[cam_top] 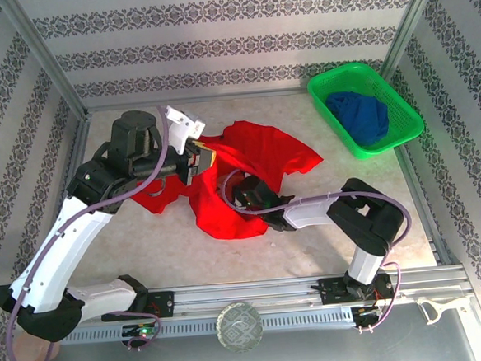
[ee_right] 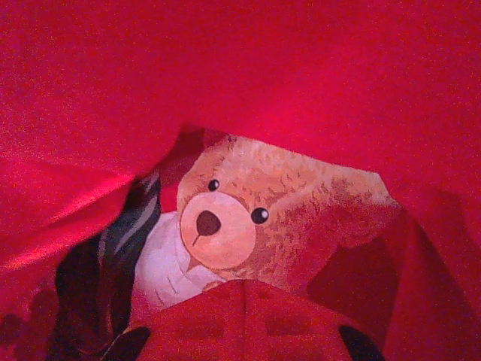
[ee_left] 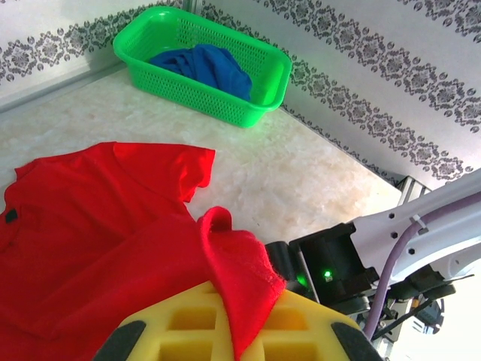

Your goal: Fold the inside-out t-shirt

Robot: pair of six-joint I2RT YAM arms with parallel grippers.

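The red t-shirt (cam_top: 259, 150) lies crumpled in the middle of the table, its flat part with a sleeve spread in the left wrist view (ee_left: 90, 218). My left gripper (cam_top: 199, 160) hangs above its left side, shut on a raised fold of red cloth that runs between the yellow fingers (ee_left: 237, 331). My right gripper (cam_top: 246, 198) is pushed in under the shirt's near edge. Inside, red cloth (ee_right: 301, 75) tents over it, and a teddy bear print (ee_right: 248, 218) lies just ahead. Its fingers (ee_right: 244, 301) stand together, tinted red.
A green basket (cam_top: 400, 103) at the back right holds a dark blue garment (cam_top: 360, 116); the left wrist view has the basket (ee_left: 263, 113) against the patterned wall. The right arm's wrist (ee_left: 331, 267) sits well below my left fingers. Bare tabletop lies right of the shirt.
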